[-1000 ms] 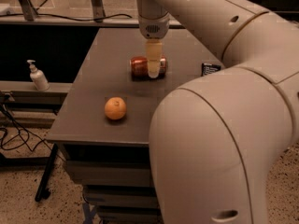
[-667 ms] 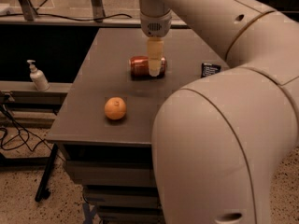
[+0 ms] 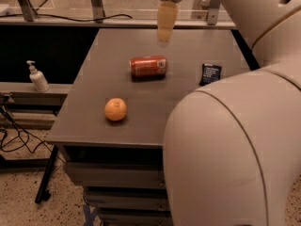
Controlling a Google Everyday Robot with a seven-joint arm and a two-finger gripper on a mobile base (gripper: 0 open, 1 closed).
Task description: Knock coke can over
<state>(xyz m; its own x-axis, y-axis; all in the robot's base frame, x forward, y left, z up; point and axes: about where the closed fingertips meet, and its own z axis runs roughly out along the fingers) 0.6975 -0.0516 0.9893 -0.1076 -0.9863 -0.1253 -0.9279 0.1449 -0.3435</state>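
One coke can (image 3: 148,66) lies sideways on table (image 3: 117,46), apart beneath hovering gripper (image 3: 164,36), open, empty.

a lab: loose cables (image 3: 70,19), speckled floor (image 3: 19,201), drawer table (image 3: 117,46), fingers (image 3: 164,22) above.

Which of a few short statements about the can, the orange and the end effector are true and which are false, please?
1. The can lies on its side on the table. True.
2. The end effector is touching the can. False: it hangs above the table behind the can, apart from it.
3. The orange sits nearer the table's front edge than the can. True.
4. The dark packet lies to the left of the can in the picture. False: it lies to the right.
5. The pump bottle stands on the table. False: it stands on a lower ledge beside the table.
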